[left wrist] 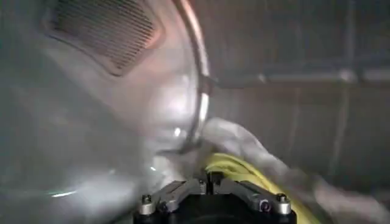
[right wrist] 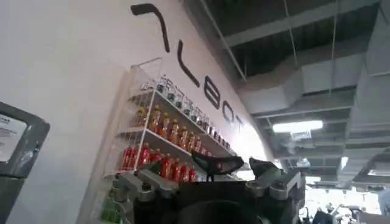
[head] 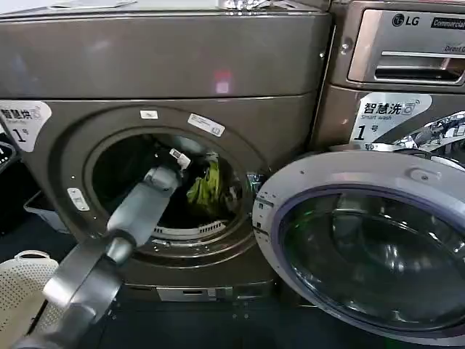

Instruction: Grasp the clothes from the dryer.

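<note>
- Bronze-grey front-loading dryer (head: pixel 167 65) with a round porthole and a white "1" label is standing with its round glass door (head: pixel 367 251) swinging open to the right, beside the LG-branded machine (head: pixel 399 65).
- Left arm is reaching through the porthole; the left gripper (head: pixel 179 161) is sitting inside the drum, just beside the garments. The jaws are shut: the fingertips are lying together in the wrist view.
- Soft fabric clothes (head: pixel 207 190) are lying inside the drum, low and toward its right side; a yellow-green piece (left wrist: pixel 244 173) is resting against a whitish-grey piece (left wrist: pixel 234 137), directly ahead of the left gripper's mount.
- Right gripper (right wrist: pixel 234 165) is pointing up toward a white wall shelf of bottles (right wrist: pixel 161 140), away from the dryer; its dark fingertips are standing apart, holding nothing.
- White perforated basket (head: pixel 18 283) is sitting on the floor at the lower left.
</note>
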You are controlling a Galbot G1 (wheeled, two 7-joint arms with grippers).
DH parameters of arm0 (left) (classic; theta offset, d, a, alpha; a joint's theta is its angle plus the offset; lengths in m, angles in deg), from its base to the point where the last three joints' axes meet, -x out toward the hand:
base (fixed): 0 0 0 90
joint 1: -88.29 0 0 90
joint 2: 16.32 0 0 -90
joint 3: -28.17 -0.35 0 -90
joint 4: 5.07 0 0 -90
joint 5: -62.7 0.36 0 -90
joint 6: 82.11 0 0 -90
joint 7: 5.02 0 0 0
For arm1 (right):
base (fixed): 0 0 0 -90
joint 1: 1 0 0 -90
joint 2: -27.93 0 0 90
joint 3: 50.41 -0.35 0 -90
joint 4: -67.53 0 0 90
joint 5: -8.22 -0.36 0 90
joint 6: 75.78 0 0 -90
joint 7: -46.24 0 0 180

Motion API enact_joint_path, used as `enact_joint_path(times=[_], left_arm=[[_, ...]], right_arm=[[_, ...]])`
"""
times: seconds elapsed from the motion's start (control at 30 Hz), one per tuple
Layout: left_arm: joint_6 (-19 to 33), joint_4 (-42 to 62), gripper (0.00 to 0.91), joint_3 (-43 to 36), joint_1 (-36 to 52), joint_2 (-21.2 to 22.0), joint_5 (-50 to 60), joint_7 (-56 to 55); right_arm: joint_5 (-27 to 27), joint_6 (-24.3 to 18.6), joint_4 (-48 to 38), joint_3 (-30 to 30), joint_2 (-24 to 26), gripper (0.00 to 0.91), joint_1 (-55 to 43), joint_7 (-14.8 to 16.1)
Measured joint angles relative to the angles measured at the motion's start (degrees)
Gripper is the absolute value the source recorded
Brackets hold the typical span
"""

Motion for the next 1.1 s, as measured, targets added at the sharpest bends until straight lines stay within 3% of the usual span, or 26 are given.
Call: enact_joint_path(times=[0.53,1.1], left_arm=[[4.73,-11.88,0.0,9.49,-7.57,2.55,-13.77,-21.5],[9.74,-18.87,0.0,15.17,-10.76,4.45,-16.71,-36.83]], right_arm=[[0.18,-0.26,-0.11,0.26,-0.04,0.907,0.0,-0.1],[0.26,-0.52,0.38,-0.05,-0.03,0.907,0.32,-1.03]])
